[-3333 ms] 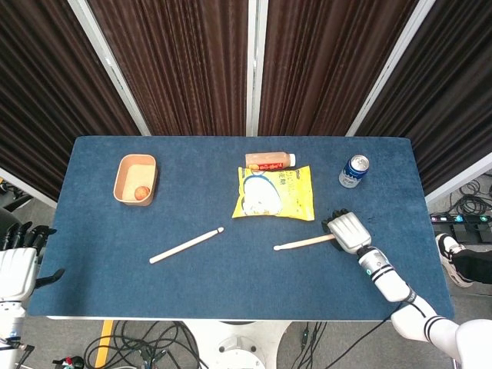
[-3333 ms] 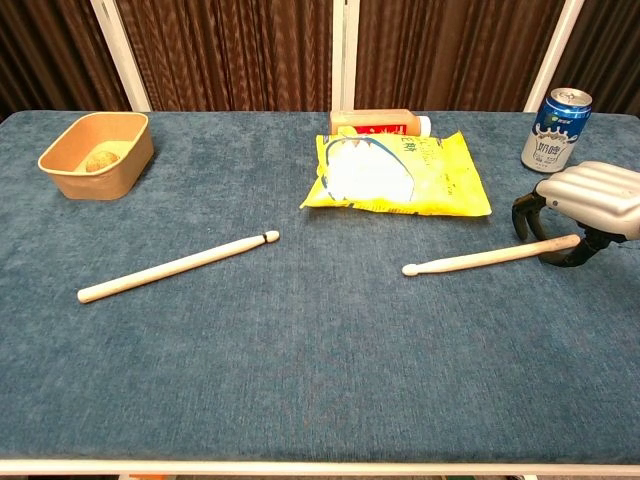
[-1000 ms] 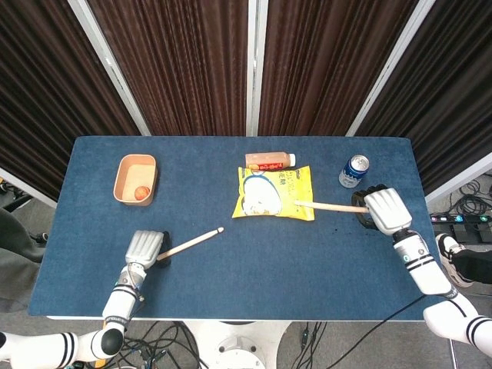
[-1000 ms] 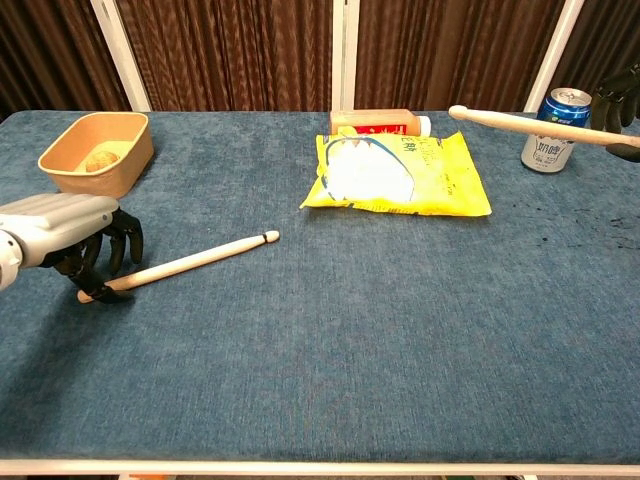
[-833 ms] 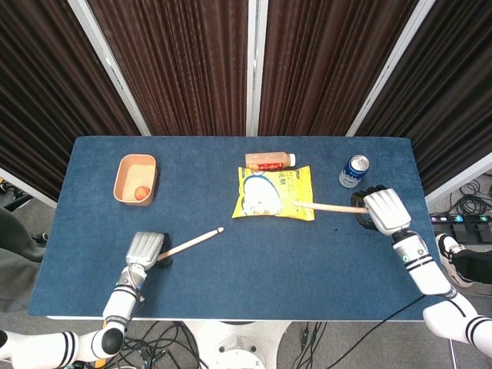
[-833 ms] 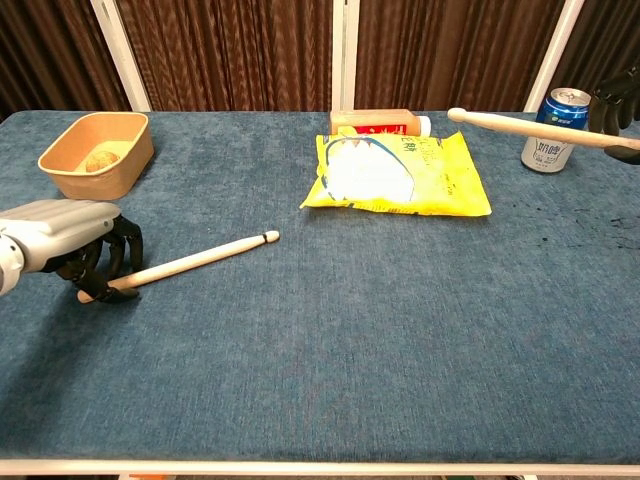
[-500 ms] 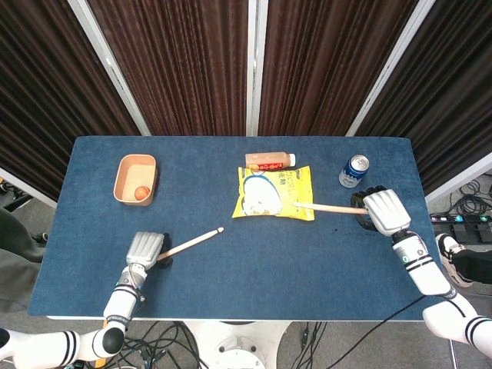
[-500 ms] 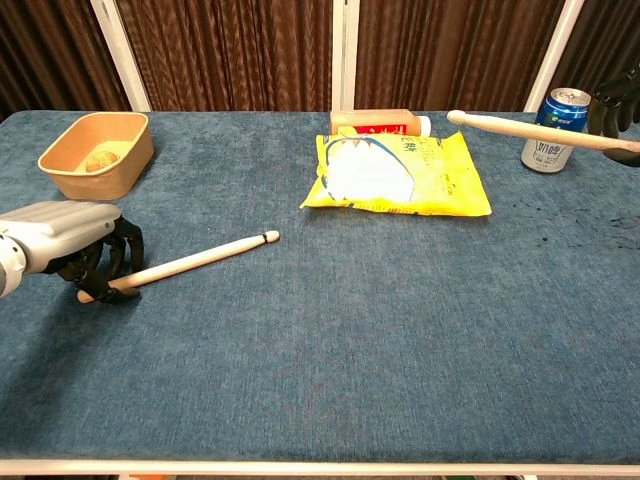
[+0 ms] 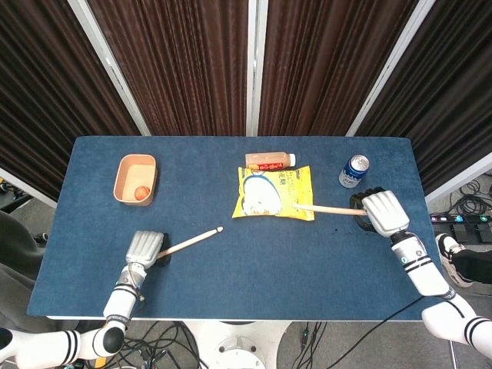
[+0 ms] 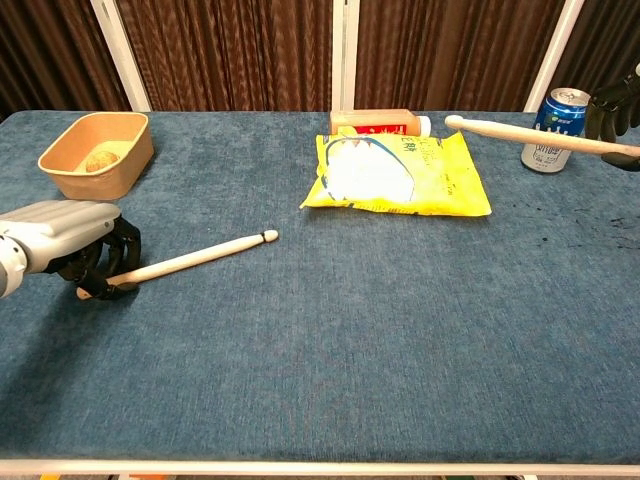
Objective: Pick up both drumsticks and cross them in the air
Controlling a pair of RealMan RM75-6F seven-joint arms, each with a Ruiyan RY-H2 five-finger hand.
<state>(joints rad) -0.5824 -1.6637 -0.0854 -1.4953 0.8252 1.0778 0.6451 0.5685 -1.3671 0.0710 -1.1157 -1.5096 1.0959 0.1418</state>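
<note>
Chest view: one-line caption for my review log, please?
Right robot hand holds one drumstick aloft near the can; left robot hand grips the other drumstick.

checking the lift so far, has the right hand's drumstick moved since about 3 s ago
Yes. The drumstick in the right hand lay on the table nearer the robot than the yellow bag; now it is lifted, its tip over the bag's right corner.

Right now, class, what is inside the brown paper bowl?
The brown paper bowl holds one small round orange-brown item. The chest view shows it inside the bowl, and so does the head view.
</note>
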